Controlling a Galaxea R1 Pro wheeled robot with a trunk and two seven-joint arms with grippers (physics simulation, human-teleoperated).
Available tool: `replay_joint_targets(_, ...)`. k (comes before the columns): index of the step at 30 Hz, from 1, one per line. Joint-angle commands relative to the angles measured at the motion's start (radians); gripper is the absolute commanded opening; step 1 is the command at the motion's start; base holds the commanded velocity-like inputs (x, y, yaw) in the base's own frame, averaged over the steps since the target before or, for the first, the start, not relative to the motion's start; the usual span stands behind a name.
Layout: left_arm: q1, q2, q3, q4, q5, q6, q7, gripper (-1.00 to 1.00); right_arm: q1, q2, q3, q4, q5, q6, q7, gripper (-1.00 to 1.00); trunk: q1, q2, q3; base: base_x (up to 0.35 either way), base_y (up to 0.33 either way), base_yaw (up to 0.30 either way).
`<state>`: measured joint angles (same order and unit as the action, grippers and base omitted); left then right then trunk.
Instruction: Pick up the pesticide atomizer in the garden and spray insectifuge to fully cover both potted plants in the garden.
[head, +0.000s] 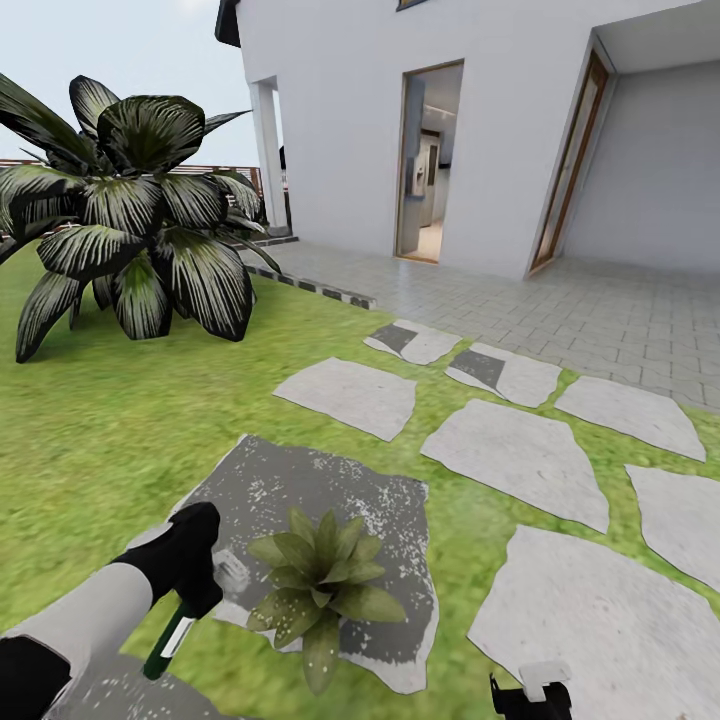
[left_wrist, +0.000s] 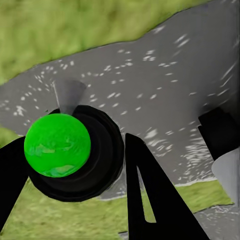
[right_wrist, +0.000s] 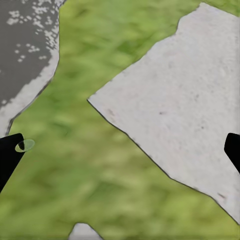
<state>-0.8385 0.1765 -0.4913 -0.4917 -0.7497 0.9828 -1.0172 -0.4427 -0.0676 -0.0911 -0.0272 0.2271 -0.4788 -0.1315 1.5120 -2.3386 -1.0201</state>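
My left gripper (head: 195, 592) is shut on the pesticide atomizer (head: 168, 640), a slim dark green bottle with a white label strip. Its pale grey spray head (head: 231, 574) points toward a potted plant (head: 320, 585) just to its right. That low green rosette carries white speckles and stands on a dark, speckled stepping stone (head: 300, 490). In the left wrist view the atomizer (left_wrist: 57, 145) shows end-on between the black fingers (left_wrist: 150, 200). My right gripper (head: 530, 697) sits low at the bottom edge; in its wrist view the gripper (right_wrist: 120, 152) is open over lawn (right_wrist: 75, 175). The second potted plant is out of view.
A big dark broad-leaved bush (head: 130, 220) stands on the lawn at far left. Pale stepping stones (head: 520, 455) lead right toward a paved terrace (head: 600, 310) and the white house with an open doorway (head: 430, 160). A brown slatted fence (head: 235, 175) runs behind the bush.
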Motion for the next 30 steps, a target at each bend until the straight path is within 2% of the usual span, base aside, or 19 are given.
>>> replay_joint_targets(1,-0.010,-0.002,-0.004,-0.002,-0.010,0.004,-0.010,-1.00,-0.001,0.000,-0.008,0.001,0.011,-0.003,-0.003,1.00,0.000,0.000,-0.001,0.000,0.000,0.000)
replay_joint_targets(6,-0.063,-0.007,-0.004,-0.002,-0.009,0.005,-0.014,-1.00,-0.001,0.000,-0.007,0.001,0.011,-0.003,-0.003,1.00,0.000,0.000,-0.001,0.000,0.000,0.000)
replay_joint_targets(11,-0.053,-0.017,-0.002,0.000,-0.006,-0.001,-0.018,-1.00,-0.001,0.000,-0.008,0.001,0.011,-0.003,-0.003,1.00,0.000,0.000,-0.001,0.000,0.000,0.000)
replay_joint_targets(18,-0.053,-0.017,0.004,-0.001,-0.001,0.003,-0.017,-1.00,-0.001,0.000,-0.008,0.002,0.011,-0.003,-0.003,1.00,0.000,0.000,-0.001,0.000,0.000,0.000)
replay_joint_targets(22,-0.064,-0.017,0.032,-0.001,0.000,0.003,-0.023,-1.00,-0.001,0.000,-0.006,0.002,0.011,-0.003,-0.003,1.00,0.000,0.000,-0.001,0.000,0.000,0.000)
replay_joint_targets(30,-0.065,-0.017,0.037,0.000,-0.004,0.001,-0.048,-1.00,-0.001,0.000,-0.006,0.002,0.011,-0.003,-0.003,1.00,0.000,0.000,-0.001,-0.010,-0.008,0.000)
